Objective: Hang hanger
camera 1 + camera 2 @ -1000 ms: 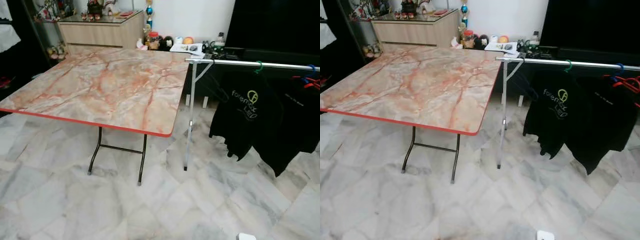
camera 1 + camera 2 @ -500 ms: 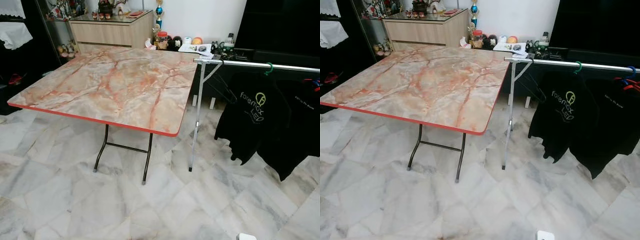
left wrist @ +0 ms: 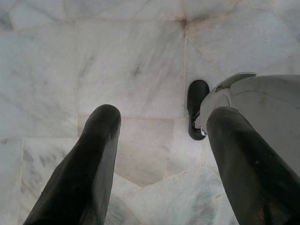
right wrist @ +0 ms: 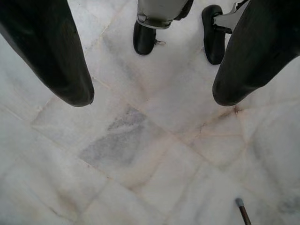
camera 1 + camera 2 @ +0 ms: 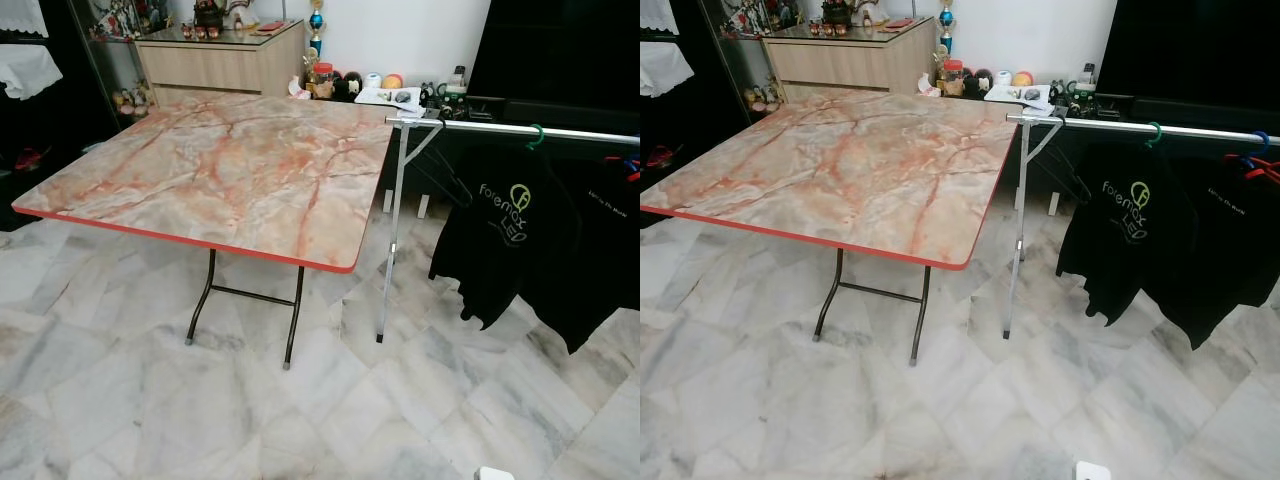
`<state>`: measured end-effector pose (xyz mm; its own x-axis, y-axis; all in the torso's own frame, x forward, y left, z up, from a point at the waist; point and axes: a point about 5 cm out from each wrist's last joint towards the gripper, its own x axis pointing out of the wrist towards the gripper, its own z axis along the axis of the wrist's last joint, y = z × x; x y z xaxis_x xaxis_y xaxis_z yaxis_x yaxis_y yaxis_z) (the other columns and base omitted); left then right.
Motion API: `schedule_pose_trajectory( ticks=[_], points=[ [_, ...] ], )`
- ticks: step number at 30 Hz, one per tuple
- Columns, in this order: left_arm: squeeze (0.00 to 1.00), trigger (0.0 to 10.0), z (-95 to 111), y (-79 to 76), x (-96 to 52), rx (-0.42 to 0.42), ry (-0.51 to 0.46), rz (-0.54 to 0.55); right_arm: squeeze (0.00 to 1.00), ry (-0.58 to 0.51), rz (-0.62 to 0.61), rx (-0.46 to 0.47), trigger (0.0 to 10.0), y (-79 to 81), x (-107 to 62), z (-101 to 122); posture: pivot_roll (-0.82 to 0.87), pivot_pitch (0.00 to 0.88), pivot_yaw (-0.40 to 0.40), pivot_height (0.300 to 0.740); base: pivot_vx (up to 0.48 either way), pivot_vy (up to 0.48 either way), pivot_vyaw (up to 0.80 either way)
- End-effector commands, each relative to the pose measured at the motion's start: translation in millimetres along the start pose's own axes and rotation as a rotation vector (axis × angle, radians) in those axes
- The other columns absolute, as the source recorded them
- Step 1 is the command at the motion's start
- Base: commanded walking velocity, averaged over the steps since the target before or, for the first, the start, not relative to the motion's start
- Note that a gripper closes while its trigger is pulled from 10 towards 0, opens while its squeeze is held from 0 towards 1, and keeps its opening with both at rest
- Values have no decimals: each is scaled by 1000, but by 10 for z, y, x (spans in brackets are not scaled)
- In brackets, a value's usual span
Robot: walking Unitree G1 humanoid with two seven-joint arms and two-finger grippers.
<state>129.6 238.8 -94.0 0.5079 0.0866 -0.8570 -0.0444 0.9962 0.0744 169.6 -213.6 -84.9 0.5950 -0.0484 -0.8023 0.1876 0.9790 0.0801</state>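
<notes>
A marble-patterned folding table (image 5: 220,180) stands left of the silver clothes rail (image 5: 520,131) carrying a green hanger (image 5: 535,137); the left gripper (image 3: 159,140) and right gripper (image 4: 150,89) hang spread above the floor.

Marble-pattern folding table (image 5: 230,170) on pale tiled floor (image 5: 120,400), wooden cabinet (image 5: 220,60) behind

One folding surface (image 5: 230,170) with marble-pattern top. One metal clothes rail (image 5: 1160,128). Two black garments (image 5: 505,235) hang on it. Hanger hooks on the rail: one green (image 5: 537,136), one blue (image 5: 1264,141), one red (image 5: 1262,168). One wooden cabinet (image 5: 220,62) behind.
</notes>
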Motion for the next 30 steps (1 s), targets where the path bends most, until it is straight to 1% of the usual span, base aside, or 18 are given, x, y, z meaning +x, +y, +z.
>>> schedule_pose_trajectory(
  ticks=[1,5,30],
  points=[
    [0,10000,-40,16,-9,2,18,4,0,18,-9,7,10000,-27,-12,-46,184,0,13,740,0,0,-525],
    [0,10000,-42,12,-9,-1,19,3,0,11,-9,-3,10000,-33,-12,-37,183,0,12,740,0,0,0],
    [0,10000,-38,19,-9,4,20,2,0,5,-8,8,10000,-21,-11,-33,179,0,18,740,269,0,0]
  ],
)
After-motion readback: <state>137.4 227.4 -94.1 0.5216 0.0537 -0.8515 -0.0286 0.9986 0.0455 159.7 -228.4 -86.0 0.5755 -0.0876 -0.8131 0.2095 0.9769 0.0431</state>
